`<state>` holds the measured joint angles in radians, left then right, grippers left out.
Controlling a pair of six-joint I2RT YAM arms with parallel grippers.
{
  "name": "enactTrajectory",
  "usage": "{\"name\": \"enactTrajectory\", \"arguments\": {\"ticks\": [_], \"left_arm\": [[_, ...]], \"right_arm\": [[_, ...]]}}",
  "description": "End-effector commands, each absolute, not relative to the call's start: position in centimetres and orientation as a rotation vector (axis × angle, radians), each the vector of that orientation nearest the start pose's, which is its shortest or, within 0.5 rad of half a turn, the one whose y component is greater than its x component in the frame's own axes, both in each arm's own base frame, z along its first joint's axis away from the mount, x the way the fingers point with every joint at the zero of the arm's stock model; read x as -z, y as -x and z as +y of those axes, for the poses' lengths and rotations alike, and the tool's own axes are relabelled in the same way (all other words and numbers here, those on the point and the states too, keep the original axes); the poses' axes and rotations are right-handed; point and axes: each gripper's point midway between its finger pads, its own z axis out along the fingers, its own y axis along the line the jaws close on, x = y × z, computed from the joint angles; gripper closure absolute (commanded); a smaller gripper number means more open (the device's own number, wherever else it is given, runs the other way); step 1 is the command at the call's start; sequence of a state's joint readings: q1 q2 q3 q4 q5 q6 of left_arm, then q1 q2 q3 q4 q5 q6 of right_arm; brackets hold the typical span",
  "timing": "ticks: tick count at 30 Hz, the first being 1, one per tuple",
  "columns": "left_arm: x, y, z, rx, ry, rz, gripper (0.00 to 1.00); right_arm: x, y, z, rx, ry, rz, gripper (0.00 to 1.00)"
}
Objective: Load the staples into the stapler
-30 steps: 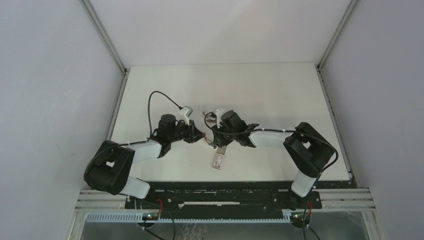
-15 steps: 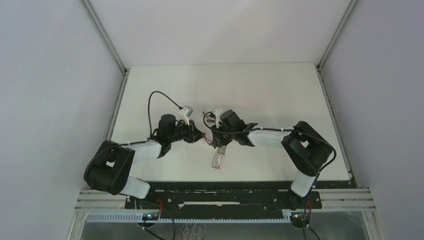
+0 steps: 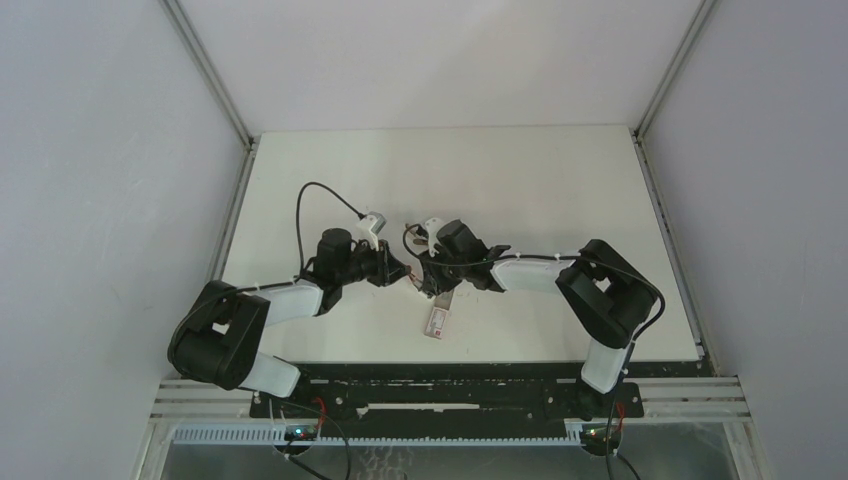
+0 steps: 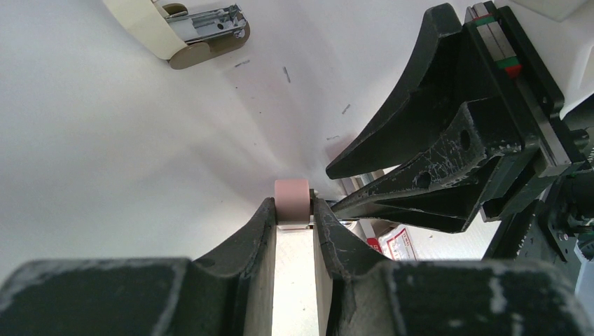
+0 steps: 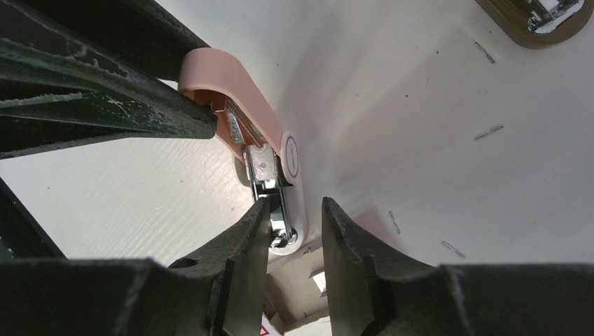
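The stapler [image 5: 231,84] is small, pink and white, with its chrome magazine [image 5: 266,178] showing. My left gripper [image 4: 293,210] is shut on its pink end [image 4: 292,198] and holds it near the table's middle [image 3: 398,270]. My right gripper [image 5: 295,217] is open. Its fingertips [image 5: 259,217] [image 3: 428,283] stand either side of the stapler's white front end, the left one touching the chrome. In the top view it is beside the left gripper. The staples box [image 3: 437,322], white with red print, lies just in front of both grippers. It also shows in the left wrist view [image 4: 399,245].
A second small stapler-like piece [image 4: 206,35], brown and cream with chrome, lies on the table beyond the grippers; it also shows in the right wrist view [image 5: 553,21]. Loose single staples [image 5: 488,131] are scattered on the white tabletop [image 3: 560,190]. Grey walls close in the table's sides.
The right arm has edged slightly left toward the left gripper. The left gripper and the staples box have not moved.
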<state>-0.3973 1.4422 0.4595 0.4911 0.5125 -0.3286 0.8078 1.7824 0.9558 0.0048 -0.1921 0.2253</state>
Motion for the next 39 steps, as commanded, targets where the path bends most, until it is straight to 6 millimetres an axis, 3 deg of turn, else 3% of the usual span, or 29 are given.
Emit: {"name": "enactTrajectory", "arguments": {"ticks": [1, 3, 7, 10, 13, 20, 27, 39], "left_arm": [[-8.7, -29.5, -23.2, 0.96, -0.457, 2.022, 0.87], [-8.9, -29.5, -23.1, 0.955, -0.453, 2.019, 0.83], [-9.7, -29.6, -22.3, 0.897, -0.435, 1.98, 0.6], [-11.5, -29.6, -21.2, 0.828, -0.413, 1.906, 0.4], [-13.3, -29.4, -20.0, 0.773, -0.369, 1.823, 0.34], [-14.4, -29.2, -17.5, 0.689, -0.221, 1.775, 0.32], [-14.5, -29.1, -15.5, 0.633, -0.084, 1.758, 0.32], [-15.4, -28.5, -14.2, 0.595, -0.043, 1.71, 0.32]], "right_arm": [[-3.6, -26.9, 34.3, -0.704, 0.788, 2.328, 0.69], [-4.5, -26.9, 34.4, -0.719, 0.781, 2.312, 0.69], [-7.6, -27.2, 34.0, -0.732, 0.734, 2.268, 0.67], [-9.8, -27.3, 33.0, -0.699, 0.676, 2.251, 0.64], [-10.6, -27.1, 31.9, -0.666, 0.608, 2.266, 0.62], [-8.5, -25.9, 28.9, -0.517, 0.324, 2.441, 0.65], [-5.9, -24.3, 29.6, -0.436, 0.133, 2.551, 0.66], [-3.8, -24.6, 29.9, -0.242, 0.031, 2.61, 0.71]]}}
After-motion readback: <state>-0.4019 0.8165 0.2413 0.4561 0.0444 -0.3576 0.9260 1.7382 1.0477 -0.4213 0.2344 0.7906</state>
